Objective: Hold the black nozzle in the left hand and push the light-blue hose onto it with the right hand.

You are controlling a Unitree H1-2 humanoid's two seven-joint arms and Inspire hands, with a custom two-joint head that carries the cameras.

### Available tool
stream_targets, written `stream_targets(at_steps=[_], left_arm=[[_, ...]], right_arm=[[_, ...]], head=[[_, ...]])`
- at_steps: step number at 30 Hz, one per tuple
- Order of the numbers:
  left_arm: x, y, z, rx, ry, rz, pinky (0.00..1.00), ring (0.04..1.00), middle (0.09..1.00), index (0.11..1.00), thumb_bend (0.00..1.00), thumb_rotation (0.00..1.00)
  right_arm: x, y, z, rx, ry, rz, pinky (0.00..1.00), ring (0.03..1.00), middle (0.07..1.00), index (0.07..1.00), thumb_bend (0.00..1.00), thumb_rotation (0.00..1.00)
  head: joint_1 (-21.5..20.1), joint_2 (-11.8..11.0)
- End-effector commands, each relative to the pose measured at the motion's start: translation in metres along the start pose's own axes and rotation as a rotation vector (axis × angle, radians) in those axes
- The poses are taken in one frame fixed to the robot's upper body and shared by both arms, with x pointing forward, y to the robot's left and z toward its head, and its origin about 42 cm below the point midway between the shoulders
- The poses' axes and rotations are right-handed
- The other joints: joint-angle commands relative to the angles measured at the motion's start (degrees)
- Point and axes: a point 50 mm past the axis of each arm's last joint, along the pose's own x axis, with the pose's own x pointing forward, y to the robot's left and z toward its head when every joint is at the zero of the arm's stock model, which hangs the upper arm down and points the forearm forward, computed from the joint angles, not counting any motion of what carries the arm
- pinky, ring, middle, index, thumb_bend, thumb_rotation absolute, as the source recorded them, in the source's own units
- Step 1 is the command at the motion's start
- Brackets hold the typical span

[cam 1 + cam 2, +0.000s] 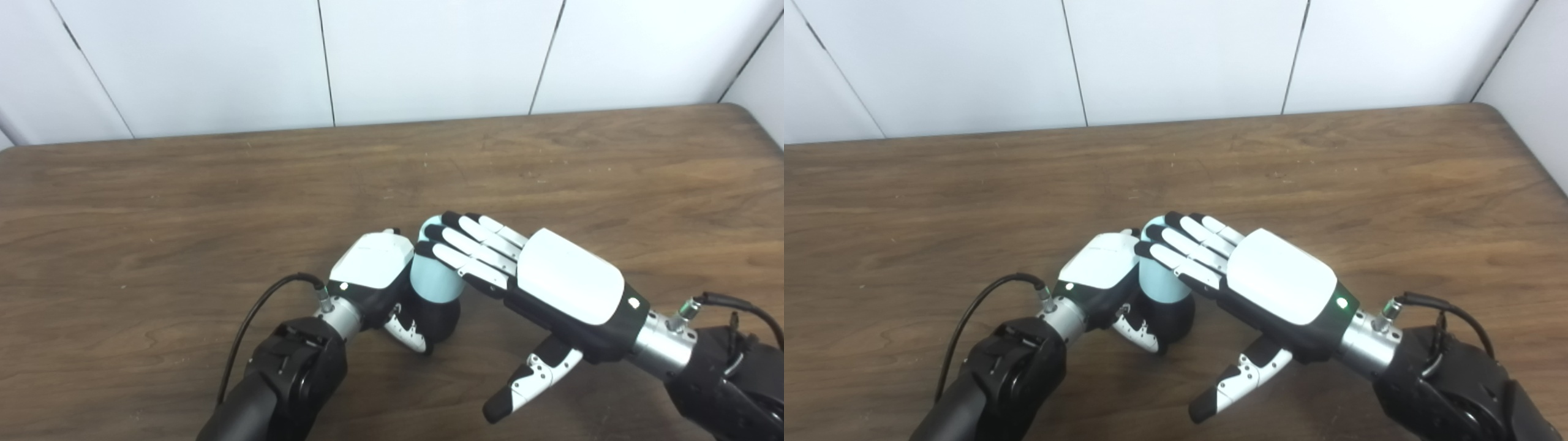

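Light-blue hose (432,275) under right fingers (465,242)

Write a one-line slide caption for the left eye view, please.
Left robot hand grips the nozzle; right robot hand lays flat fingers on the hose.

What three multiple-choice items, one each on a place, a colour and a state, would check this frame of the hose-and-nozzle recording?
1. Where is the light-blue hose?
A. directly above the black nozzle
B. lying flat at the table's far edge
C. under the right wrist

2. What colour is each hand's back plate?
A. red
B. white
C. yellow

3. How is the right hand set?
A. fisted on the table
B. fingers straight, laid over the hose top, thumb apart
C. out of view

Key: 1 A, blue sits on black beside the left hand; 2 B, both plates are white; 3 B, its fingers lie flat.
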Motion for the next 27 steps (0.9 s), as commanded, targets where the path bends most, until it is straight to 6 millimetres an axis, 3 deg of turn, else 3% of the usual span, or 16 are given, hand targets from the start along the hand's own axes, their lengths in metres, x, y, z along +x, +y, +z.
stream_targets(at_steps=[1,3,7,11,12,24,27], left_arm=[[-0.001,-0.036,0.001,-0.008,0.007,-0.225,1.0,0.708,0.557,0.434,0.51,0.0],[-0.002,-0.035,0.001,-0.01,0.009,-0.225,1.0,0.707,0.507,0.47,0.52,0.0],[-0.003,-0.034,0.001,-0.011,0.004,-0.219,1.0,0.705,0.556,0.438,0.51,0.0],[-0.004,-0.036,0.001,-0.02,-0.011,-0.218,1.0,0.707,0.553,0.428,0.51,0.0],[-0.004,-0.036,0.001,-0.021,-0.014,-0.218,1.0,0.718,0.516,0.457,0.52,0.0],[-0.001,-0.033,0.0,-0.006,-0.014,-0.219,1.0,0.719,0.55,0.436,0.51,0.0],[-0.002,-0.032,0.0,0.001,-0.01,-0.215,1.0,0.714,0.502,0.475,0.52,0.0]], right_arm=[[-0.009,0.038,-0.001,0.088,0.019,0.294,1.0,1.0,0.998,0.986,0.63,1.0],[-0.007,0.038,-0.003,0.087,0.016,0.295,1.0,0.999,0.997,0.986,0.63,1.0],[0.001,0.032,-0.006,0.087,0.019,0.271,1.0,0.996,0.996,0.985,0.63,1.0],[0.007,0.03,-0.006,0.087,0.018,0.236,1.0,0.993,0.99,0.983,0.63,1.0],[0.007,0.03,-0.006,0.085,0.017,0.23,1.0,0.991,0.988,0.982,0.63,1.0],[0.005,0.04,0.001,0.09,-0.003,0.245,1.0,0.991,0.985,0.977,0.63,1.0],[0.004,0.039,0.002,0.098,-0.003,0.252,1.0,0.991,0.985,0.977,0.62,1.0]], head=[[0.0,0.0],[0.0,0.0],[0.0,0.1],[0.1,0.1],[0.1,0.1],[0.3,0.2],[0.2,0.3]])
